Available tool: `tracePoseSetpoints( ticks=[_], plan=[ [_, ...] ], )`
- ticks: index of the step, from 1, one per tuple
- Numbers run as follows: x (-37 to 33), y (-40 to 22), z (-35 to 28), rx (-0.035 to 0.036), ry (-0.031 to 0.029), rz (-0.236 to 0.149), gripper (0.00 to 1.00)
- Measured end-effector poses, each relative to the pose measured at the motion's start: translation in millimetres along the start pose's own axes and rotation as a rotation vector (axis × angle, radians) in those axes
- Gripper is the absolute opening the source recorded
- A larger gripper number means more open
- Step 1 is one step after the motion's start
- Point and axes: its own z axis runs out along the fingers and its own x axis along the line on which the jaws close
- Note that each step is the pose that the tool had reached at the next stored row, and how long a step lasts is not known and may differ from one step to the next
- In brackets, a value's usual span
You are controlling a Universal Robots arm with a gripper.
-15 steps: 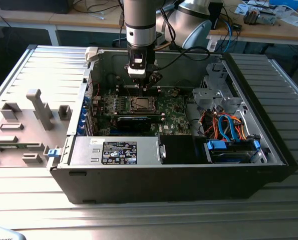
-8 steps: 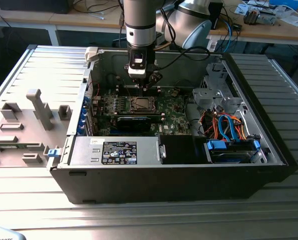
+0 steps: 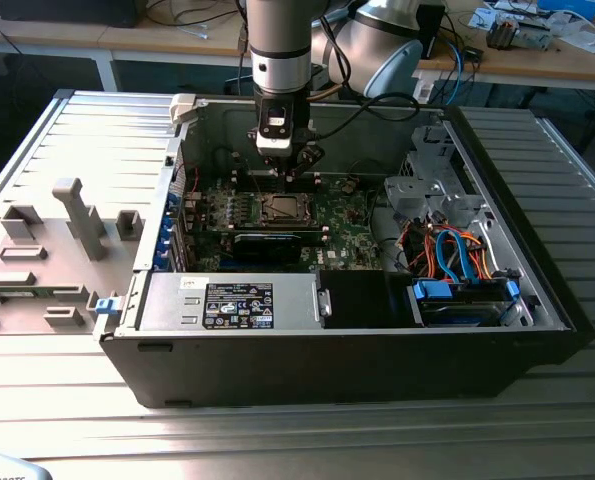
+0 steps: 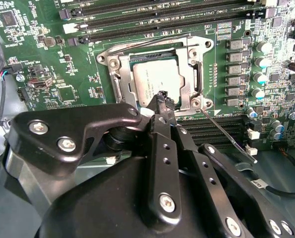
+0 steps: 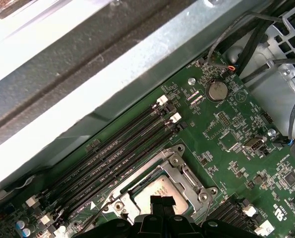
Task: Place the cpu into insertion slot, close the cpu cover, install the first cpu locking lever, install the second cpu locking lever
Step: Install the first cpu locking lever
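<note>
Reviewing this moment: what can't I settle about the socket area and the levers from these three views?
- The cpu's near edge: hidden behind the gripper in both wrist views.
- The cpu cover: whether it lies fully flat, as its near side is blocked too.
- One locking lever sticks out unlatched in the second wrist view; the other lever's state is unclear.
- The insertion slot in the exterior view: too small for detail.

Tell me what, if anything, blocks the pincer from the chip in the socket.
Nothing visible: the black pincer sits right at the edge of the silver-grey square cpu, which lies framed by the silver metal cpu cover.
</note>
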Motion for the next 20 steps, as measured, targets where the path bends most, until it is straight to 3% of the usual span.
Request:
tracePoseSetpoints(
  ticks=[20],
  plan=[
    [0.0,0.0,0.0,-0.0019,0.0002,-0.019,0.11]
  ],
)
